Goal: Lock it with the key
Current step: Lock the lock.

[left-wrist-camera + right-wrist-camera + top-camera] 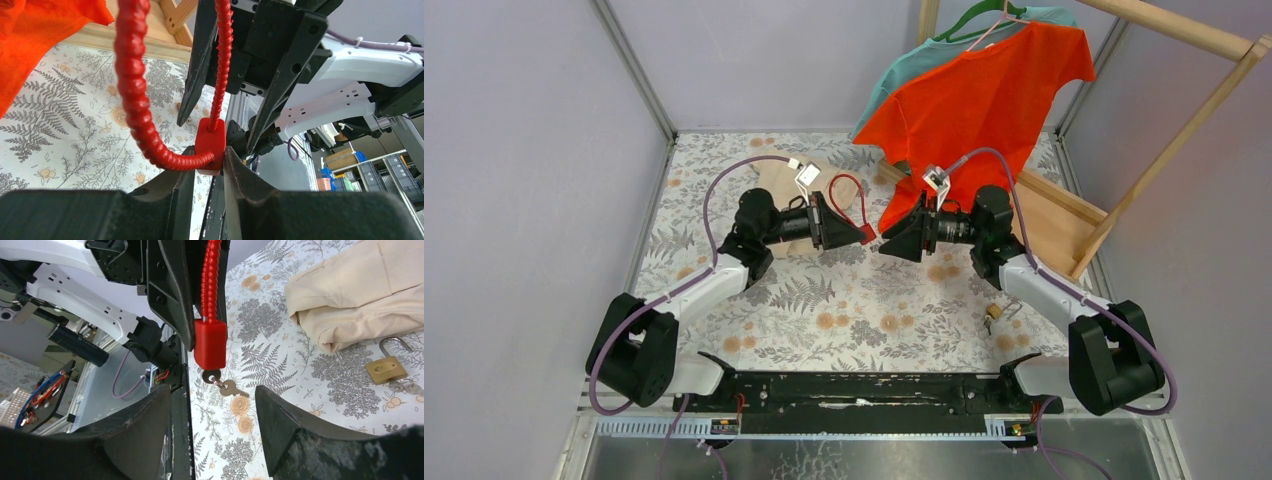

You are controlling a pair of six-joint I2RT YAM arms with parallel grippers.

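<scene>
Noted left end effector pinching the red cable lock by its body, above the desk. The right end effector stood spread, facing the inserted key. I judged the key small, rigid and slippery, best gripped by its flat bow.

cable lock between left end effector and right end effector | padlock on table, right-front

What I can't make out from here

The key under the lock body shows only on my right wrist camera. From above it is too small to find, and the left wrist view hides it behind that body. The red cable leaves the top edge there. The beige cloth and the loose keys beside the brass padlock run off the right edge.
</scene>
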